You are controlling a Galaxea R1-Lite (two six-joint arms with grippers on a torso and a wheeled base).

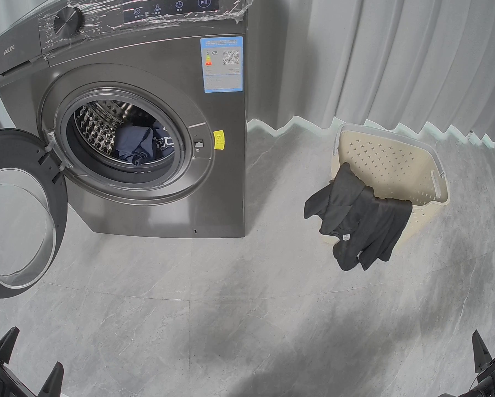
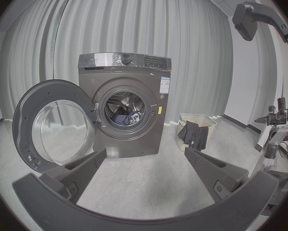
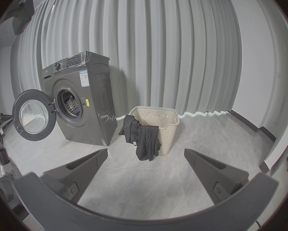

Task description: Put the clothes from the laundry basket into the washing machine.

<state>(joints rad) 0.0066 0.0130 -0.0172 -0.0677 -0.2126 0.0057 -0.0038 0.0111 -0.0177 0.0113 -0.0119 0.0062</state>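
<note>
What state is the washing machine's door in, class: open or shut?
Open. The door hangs swung aside on its hinge, leaving the drum exposed with dark blue clothes inside.

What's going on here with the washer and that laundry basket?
A robot is partway through loading laundry. The washing machine has its door swung open, with dark blue clothes in the drum. A black garment hangs over the rim of the basket beside it. The left claw and right claw are open and empty, well short of the basket.
</note>
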